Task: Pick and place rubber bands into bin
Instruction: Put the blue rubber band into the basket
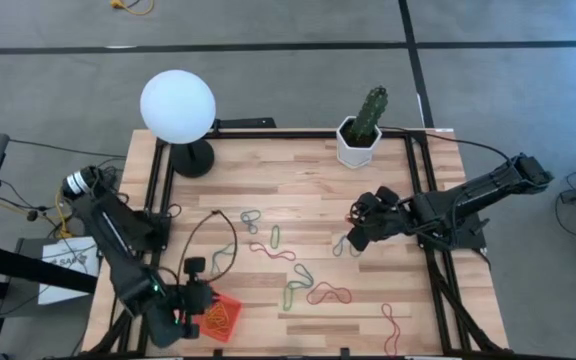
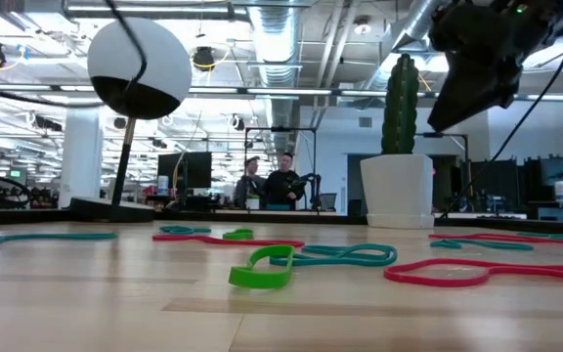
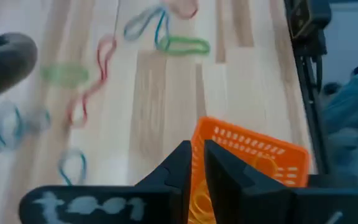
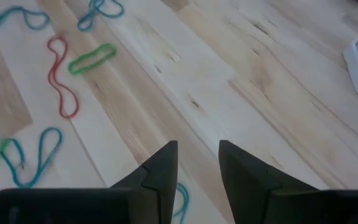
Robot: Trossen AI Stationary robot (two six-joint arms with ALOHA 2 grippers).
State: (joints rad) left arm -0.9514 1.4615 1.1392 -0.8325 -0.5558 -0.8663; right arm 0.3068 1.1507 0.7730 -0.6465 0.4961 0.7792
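Fig. Left claw (image 3: pixel 197 171) over the bin (image 3: pixel 253 155), fingers nearly together w/ a thin slit between; nothing visibly pinched. Directly below it the orange mesh bin holds a few tan bands; bin sits at the table's (image 1: pixel 308 190) near-left corner. The left arm lies folded low along that edge, wrist tipped down.

Ahead of this claw, well apart, the rubber bands (image 1: pixel 290 268) lie scattered mid-table: green, red, blue-grey loops, some overlapping.

Handling (est.): bands are v. light, limp, flat on wood; likely to slide or snag on neighbours. Best pinch looks to be at a loop end or a raised fold, e.g. the curled green band (image 2: pixel 262 266), picking singles clear of tangles.

Right claw (image 4: pixel 197 165) hovers above the boards beyond the scatter, fingers apart w/ a moderate gap, empty; a blue band (image 4: pixel 33 155) lies just beside it. The right arm stretches in from the far-right side, elbow out.

Farthest: cactus pot (image 1: pixel 360 140), globe lamp (image 1: pixel 178 105).
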